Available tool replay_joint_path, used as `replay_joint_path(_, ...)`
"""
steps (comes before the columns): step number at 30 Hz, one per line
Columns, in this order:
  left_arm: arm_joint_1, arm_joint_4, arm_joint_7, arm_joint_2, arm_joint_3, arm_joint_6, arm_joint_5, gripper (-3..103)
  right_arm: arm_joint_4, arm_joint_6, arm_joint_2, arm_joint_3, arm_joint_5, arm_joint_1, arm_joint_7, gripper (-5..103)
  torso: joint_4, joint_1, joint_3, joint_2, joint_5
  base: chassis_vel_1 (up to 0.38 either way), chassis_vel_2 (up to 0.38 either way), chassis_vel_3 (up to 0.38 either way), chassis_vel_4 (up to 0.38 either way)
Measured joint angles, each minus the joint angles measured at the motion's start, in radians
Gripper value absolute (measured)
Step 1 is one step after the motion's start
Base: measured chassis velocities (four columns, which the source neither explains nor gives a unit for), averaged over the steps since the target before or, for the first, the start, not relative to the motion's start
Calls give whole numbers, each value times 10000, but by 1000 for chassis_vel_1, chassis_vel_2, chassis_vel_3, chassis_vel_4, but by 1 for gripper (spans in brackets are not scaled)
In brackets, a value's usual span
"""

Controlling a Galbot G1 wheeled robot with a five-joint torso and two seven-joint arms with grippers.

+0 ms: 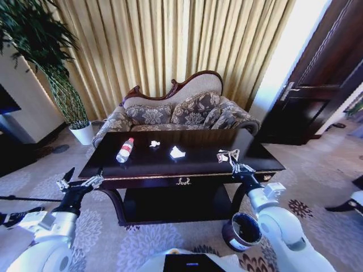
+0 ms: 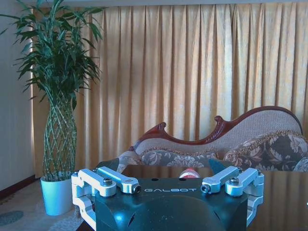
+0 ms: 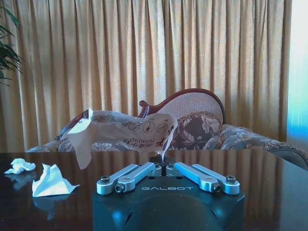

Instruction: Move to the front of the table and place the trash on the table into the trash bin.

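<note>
Gold curtains back the table (image 1: pixel 249 148); right gripper (image 1: pixel 233 160) pinches a flimsy wrapper (image 3: pixel 126 133) that could slip; left gripper (image 1: pixel 81 180) gapes empty.

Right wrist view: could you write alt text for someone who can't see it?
The robot's right gripper is shut on a crumpled printed wrapper, held just above the dark glossy table. Two white paper wads lie on the tabletop to one side. Behind stand a patterned sofa and gold curtains.
</note>
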Motion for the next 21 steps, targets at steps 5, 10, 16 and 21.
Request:
replay_joint_path(5,-58,0,3,-21,37,7,2,100,-174,13,-5,-25,-9,87,6,0,1,-1,0,0,-1,83,-83,-89,82)
replay_joint_path(10,-144,0,4,-19,52,34,4,100,-435,67,-43,-26,-39,144,10,0,0,-3,-1,0,-1,79,-79,-90,86)
replay_joint_path(16,-153,0,6,-24,54,44,4,100,-851,347,-40,-62,-96,234,10,0,1,-4,-1,1,-1,61,-71,-68,64)
replay_joint_path(21,-165,0,10,-44,36,45,4,100,-1539,529,64,194,-166,-132,10,0,3,-3,-1,0,-1,0,0,0,0)
